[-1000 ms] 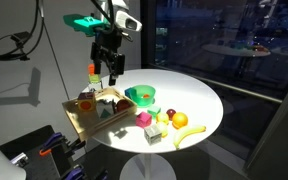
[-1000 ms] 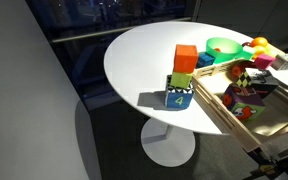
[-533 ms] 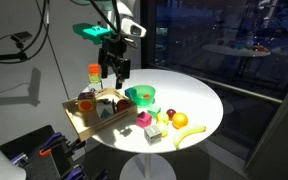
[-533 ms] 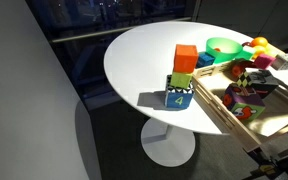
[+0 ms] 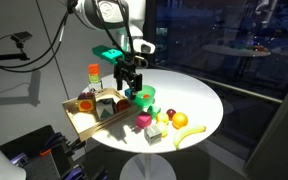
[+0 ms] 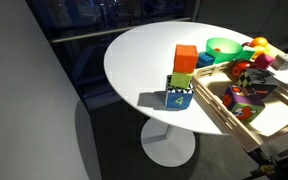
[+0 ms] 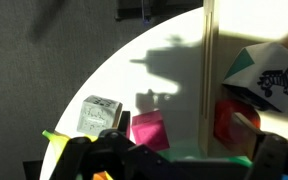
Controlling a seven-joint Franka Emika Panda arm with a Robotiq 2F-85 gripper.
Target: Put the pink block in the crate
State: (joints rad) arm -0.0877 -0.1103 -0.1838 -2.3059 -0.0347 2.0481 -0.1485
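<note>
**mk:** what's the tool (image 5: pixel 131 88) doing right now? Grabbing anything?

**jo:** nope, it's just hanging in the air over the worktop (image 5: pixel 199 100), about where the crate (image 5: pixel 84 124) is meeting the bowl (image 5: pixel 142 96). Its fingers are sitting wide apart and nothing is riding between them, so it's carrying nothing.

**mk:** and where's the pink block sitting?

**jo:** the pink block (image 5: pixel 143 120) is lying flat on the worktop, below the tool and a bit off to its side, outside the crate. In the wrist view it's showing up right ahead of the tool (image 7: pixel 174 162), close to the left finger. A pale cube (image 7: pixel 99 115) is sitting just beside it on one side. The crate's wooden wall (image 7: pixel 209 60) is running past on the other side. The pink block isn't touching that wall. The tool's shadow is falling across the worktop just past it.

**mk:** anything in the crate?

**jo:** yeah, a zebra block (image 7: pixel 269 75) is lying inside it, past the wall from the tool, with something red next to it. A stack (image 6: pixel 184 78) of three blocks is standing on the worktop just beside the crate, well away from the tool. A banana (image 5: pixel 189 133) is lying further out past the pink block.
</note>
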